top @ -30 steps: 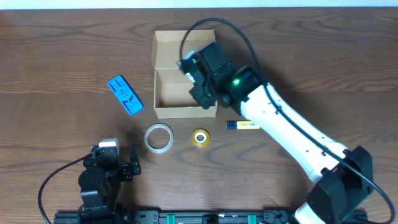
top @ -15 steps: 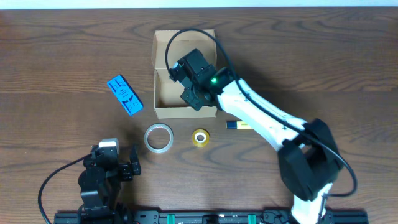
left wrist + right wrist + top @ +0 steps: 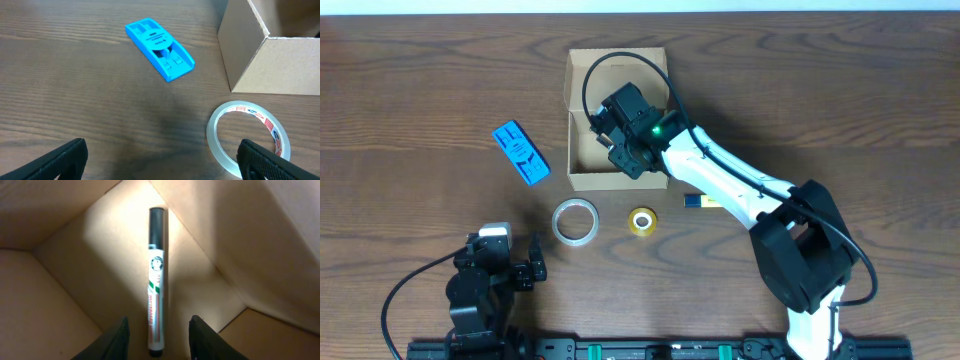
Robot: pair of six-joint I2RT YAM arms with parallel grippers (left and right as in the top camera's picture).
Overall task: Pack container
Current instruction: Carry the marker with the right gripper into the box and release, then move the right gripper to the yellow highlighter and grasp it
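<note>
Overhead: right arm hides much of the container interior and part of a yellow-blue item too small to identify; left wrist view crops container top/right and tape roll bottom; marker label print unreadable.

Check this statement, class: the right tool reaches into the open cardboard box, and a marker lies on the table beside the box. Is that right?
Not quite. The marker is not on the table beside the box. It lies inside the cardboard box, on its floor, as the right wrist view shows. The right tool does reach into the open box.
</note>
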